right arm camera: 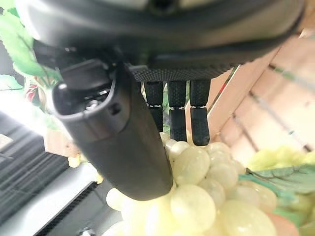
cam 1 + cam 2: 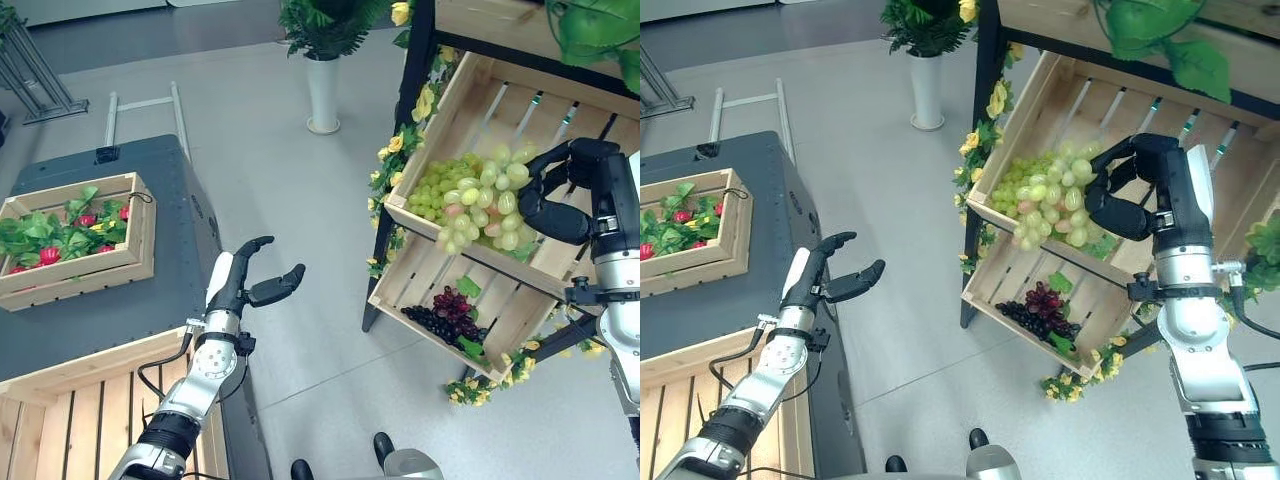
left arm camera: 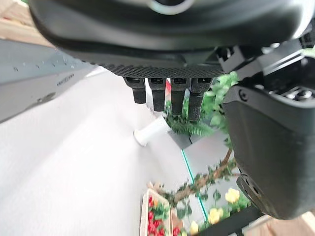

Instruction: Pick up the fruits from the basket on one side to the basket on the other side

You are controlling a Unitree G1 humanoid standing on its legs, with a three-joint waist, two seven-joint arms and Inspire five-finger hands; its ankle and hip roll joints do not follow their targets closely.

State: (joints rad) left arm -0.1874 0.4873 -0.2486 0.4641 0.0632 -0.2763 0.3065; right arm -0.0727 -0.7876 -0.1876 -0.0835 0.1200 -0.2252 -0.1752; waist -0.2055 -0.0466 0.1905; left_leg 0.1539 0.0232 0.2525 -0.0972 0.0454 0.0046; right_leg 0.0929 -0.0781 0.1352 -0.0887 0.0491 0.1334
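Note:
A big bunch of green grapes (image 2: 470,200) lies in the upper tilted wooden crate (image 2: 470,90) of the shelf on the right. My right hand (image 2: 560,195) is at the bunch's right end, closed. Its fingers (image 1: 177,113) arch over the green grapes (image 1: 197,196) and its thumb rests against them from below. A dark purple grape bunch (image 2: 450,318) lies in the lower crate (image 2: 420,270). My left hand (image 2: 245,280) hangs open and holds nothing, above the floor beside the dark table (image 2: 150,300).
On the dark table stands a wooden crate (image 2: 135,250) with leaves and red fruits. A bare slatted crate (image 2: 70,420) sits at the lower left. A white vase (image 2: 322,90) with a green plant stands on the floor behind. Yellow flowers trim the black shelf frame (image 2: 412,70).

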